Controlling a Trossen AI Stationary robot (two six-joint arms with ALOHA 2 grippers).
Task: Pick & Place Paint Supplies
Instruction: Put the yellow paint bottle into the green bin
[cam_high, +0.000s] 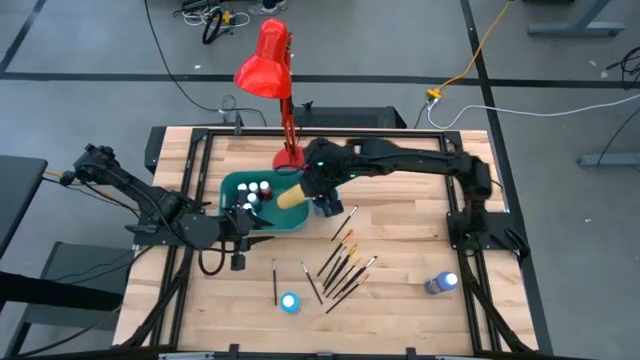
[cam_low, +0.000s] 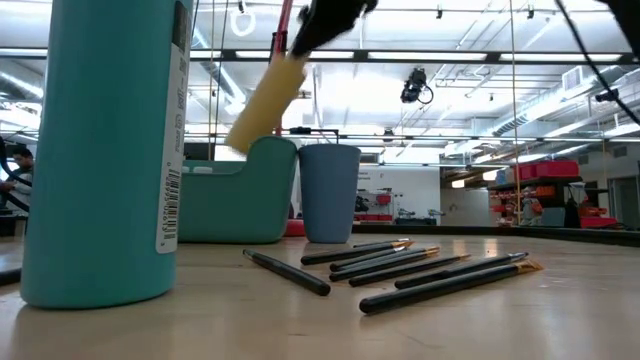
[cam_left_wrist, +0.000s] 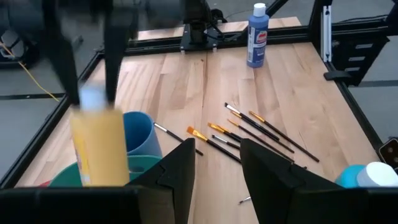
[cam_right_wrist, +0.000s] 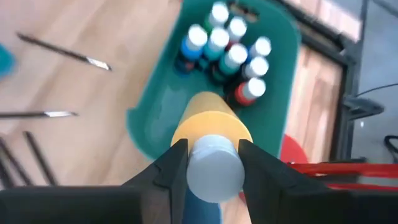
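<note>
Tilting yellow bottle (cam_high: 292, 196), cap up in right end effector (cam_high: 313, 186), base twd bin (cam_high: 232, 184)

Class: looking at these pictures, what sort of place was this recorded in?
Probably a robotics lab or workshop: a wooden table in a metal frame with two robot arms, cables across a concrete floor, and an open hall with ceiling lights behind.

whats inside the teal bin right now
A cluster of small white-capped paint bottles stands in the teal bin; the held yellow bottle covers part of its floor.
</note>
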